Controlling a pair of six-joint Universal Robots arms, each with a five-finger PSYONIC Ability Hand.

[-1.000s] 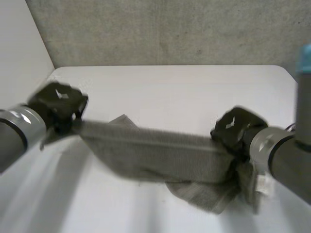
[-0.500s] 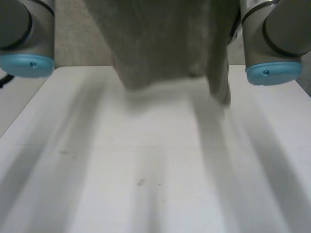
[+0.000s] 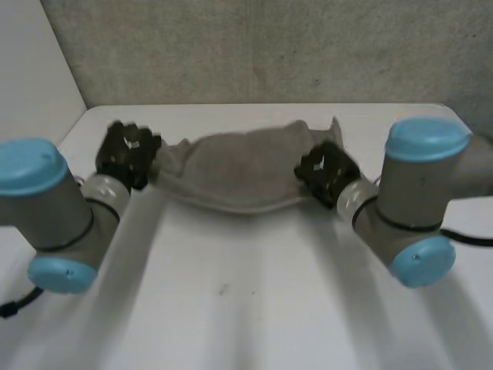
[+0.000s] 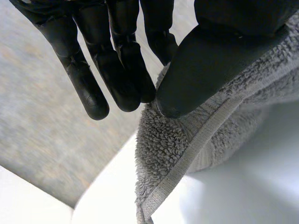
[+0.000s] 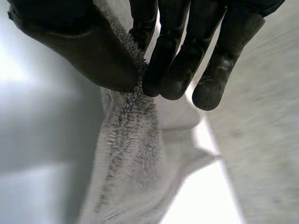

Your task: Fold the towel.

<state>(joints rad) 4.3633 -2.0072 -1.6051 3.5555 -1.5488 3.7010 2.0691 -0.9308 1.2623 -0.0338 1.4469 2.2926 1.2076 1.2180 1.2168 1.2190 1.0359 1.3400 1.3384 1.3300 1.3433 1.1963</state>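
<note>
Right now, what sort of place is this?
Probably a robotics lab: a white table, a plain grey wall, and a towel pinched by the left robot hand and right robot hand.

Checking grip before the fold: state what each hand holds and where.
Both pinch the towel: left hand at its hemmed left end, right hand at its right end.

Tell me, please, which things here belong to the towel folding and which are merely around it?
Part of the job: towel, stretched between the hands; left hand, pinching one end; right hand, pinching the other end.
Merely around: white table, under the towel; grey wall, behind the table.
</note>
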